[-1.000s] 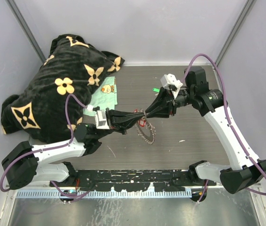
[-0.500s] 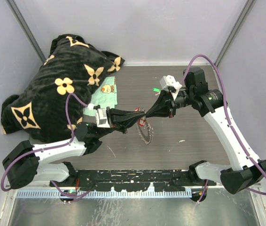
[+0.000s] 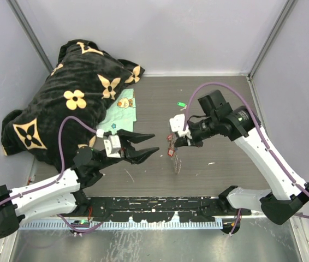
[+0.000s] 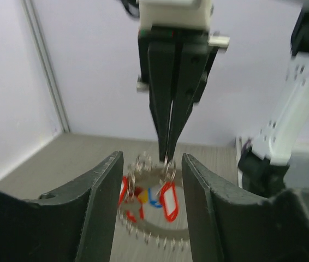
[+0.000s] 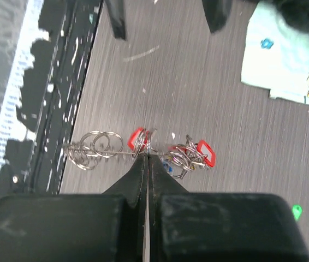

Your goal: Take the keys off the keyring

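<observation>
Hanging over the middle of the dark grey wooden table [image 3: 225, 98], the big silver metal keyring [image 4: 149, 233] with the bumpy rim is pinched at its top by the right gripper [image 3: 172, 141]. The two black fingers are squeezed tight together on it, so the ring dangles straight down. The small silver keys [image 4: 166, 201] with red, blue and yellow plastic tags are bunched on the ring just under that pinch. I think it is held up like this so the keys swing free and are easy to get at. The left gripper [image 3: 154, 143] sits just to the left of the ring with its fingers spread wide and nothing in them. It points right at the keys but does not touch them. It looks ready to come in and take hold of one key. One key with a green tag is already off the ring, on the table. Far off to the left lie a black fluffy blanket with gold flowers [image 3: 72, 98] and a small pale green cloth [image 3: 123, 112], well out of the way.
</observation>
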Controlling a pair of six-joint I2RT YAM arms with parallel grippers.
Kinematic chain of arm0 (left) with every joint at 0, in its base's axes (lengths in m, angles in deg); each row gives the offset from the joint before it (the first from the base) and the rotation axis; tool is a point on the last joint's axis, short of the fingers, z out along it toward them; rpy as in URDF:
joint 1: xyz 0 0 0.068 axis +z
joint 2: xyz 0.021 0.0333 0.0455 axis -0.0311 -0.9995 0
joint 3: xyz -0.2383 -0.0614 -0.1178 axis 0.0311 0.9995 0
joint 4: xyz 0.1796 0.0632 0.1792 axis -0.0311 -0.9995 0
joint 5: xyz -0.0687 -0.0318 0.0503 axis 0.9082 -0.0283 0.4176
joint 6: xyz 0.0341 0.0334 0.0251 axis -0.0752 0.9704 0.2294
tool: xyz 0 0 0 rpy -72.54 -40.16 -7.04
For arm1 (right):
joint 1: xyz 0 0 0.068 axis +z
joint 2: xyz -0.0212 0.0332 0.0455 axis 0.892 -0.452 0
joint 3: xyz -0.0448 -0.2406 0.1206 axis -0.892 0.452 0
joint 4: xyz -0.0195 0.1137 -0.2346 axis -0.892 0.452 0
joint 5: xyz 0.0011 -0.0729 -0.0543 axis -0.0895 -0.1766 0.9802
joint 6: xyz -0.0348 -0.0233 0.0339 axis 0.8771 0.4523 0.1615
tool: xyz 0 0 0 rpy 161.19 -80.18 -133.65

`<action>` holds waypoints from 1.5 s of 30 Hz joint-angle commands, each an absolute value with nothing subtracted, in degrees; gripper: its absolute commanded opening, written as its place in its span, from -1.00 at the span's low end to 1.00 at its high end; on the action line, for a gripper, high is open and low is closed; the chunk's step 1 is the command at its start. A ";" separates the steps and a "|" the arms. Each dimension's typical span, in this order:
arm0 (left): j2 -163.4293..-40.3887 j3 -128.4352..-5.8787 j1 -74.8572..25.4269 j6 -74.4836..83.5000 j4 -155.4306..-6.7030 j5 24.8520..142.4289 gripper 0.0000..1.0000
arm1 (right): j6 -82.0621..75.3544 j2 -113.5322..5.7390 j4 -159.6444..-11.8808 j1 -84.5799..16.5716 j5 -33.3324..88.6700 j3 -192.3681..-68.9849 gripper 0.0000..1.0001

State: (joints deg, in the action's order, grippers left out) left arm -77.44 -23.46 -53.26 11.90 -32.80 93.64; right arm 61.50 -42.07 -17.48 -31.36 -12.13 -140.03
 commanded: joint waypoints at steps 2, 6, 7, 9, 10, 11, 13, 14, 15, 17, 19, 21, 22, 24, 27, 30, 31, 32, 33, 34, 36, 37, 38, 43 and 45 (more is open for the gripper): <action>-78.87 -20.19 -56.82 21.34 -42.62 92.70 -0.07 | 71.57 -41.83 -11.39 -27.27 1.93 -144.40 -0.99; -85.73 -20.05 -59.90 23.02 -36.76 89.62 -0.16 | 75.74 -42.31 -9.57 -26.83 3.62 -145.82 -0.98; -87.56 -19.96 -60.36 22.99 -34.81 89.29 -0.16 | 76.47 -42.32 -9.05 -26.75 3.21 -145.97 -0.99; -90.95 -19.74 -61.05 22.13 -30.47 88.94 -0.17 | 78.25 -42.32 -7.94 -26.73 2.00 -146.01 -0.99; -92.58 -19.58 -61.26 21.44 -28.03 89.08 -0.17 | 78.86 -42.19 -7.62 -26.74 1.49 -145.82 -0.99; -94.08 -19.55 -61.54 20.50 -26.08 89.19 -0.16 | 79.37 -42.14 -7.37 -26.74 1.15 -145.57 -0.99; -96.71 -19.81 -62.14 19.44 -23.03 88.99 -0.16 | 80.25 -42.04 -7.00 -26.73 0.70 -145.16 -0.99; -97.81 -19.92 -62.37 19.10 -22.20 88.51 -0.15 | 80.46 -42.00 -6.87 -26.71 0.39 -145.01 -0.99; -98.67 -19.90 -62.56 18.82 -21.20 87.74 -0.13 | 80.64 -41.92 -6.82 -26.74 0.03 -144.91 -0.99; -100.86 -19.67 -62.81 17.98 -19.15 86.07 -0.11 | 81.08 -41.73 -6.50 -26.71 -0.78 -144.78 -0.99; -102.28 -19.51 -62.96 17.39 -17.27 85.29 -0.11 | 81.24 -41.69 -6.38 -26.75 -1.43 -144.66 -0.99; -103.31 -19.56 -63.01 16.80 -15.90 84.65 -0.10 | 81.30 -41.65 -6.38 -26.73 -1.93 -144.60 -0.98; -103.83 -19.65 -63.01 16.42 -15.21 84.54 -0.10 | 81.29 -41.64 -6.38 -26.70 -2.22 -144.54 -0.99; -104.84 -19.81 -63.08 15.06 -13.05 84.83 -0.11 | 81.33 -41.66 -6.38 -26.73 -2.54 -144.34 -0.99; -106.28 -19.99 -63.23 13.87 -11.26 84.84 -0.11 | 81.29 -41.49 -6.49 -26.75 -2.78 -143.93 -0.99; -106.81 -19.90 -63.35 13.60 -10.62 84.04 -0.12 | 81.26 -41.22 -6.47 -26.76 -3.38 -143.69 -0.99; -106.90 -19.99 -63.34 13.36 -10.27 83.93 -0.13 | 81.24 -41.10 -6.47 -26.68 -3.49 -143.58 -0.99; -106.96 -20.10 -63.41 13.10 -10.11 83.91 -0.13 | 81.27 -41.05 -6.55 -26.69 -3.58 -143.41 -0.99; -107.03 -20.34 -63.43 12.82 -10.03 84.03 -0.13 | 81.27 -40.97 -6.55 -26.76 -3.66 -143.26 -0.99; -107.16 -20.65 -63.47 12.43 -10.03 83.96 -0.14 | 81.25 -40.86 -6.55 -26.75 -3.75 -143.15 -0.98; -107.82 -21.41 -63.59 11.63 -9.90 84.01 -0.14 | 81.24 -40.84 -6.64 -26.74 -4.01 -142.96 -0.98; -108.30 -21.76 -63.71 11.34 -9.60 84.04 -0.14 | 81.24 -40.74 -6.64 -26.74 -4.13 -142.94 -0.99; -108.78 -21.98 -63.76 11.00 -9.15 84.01 -0.14 | 81.24 -40.74 -6.69 -26.76 -4.15 -142.88 -0.99; -110.57 -22.30 -63.96 9.50 -6.29 84.01 -0.20 | 81.25 -40.23 -6.71 -26.79 -4.24 -142.53 -0.99; -110.92 -22.40 -64.05 9.12 -5.73 84.04 -0.27 | 81.24 -39.95 -6.81 -26.72 -4.32 -142.06 -0.98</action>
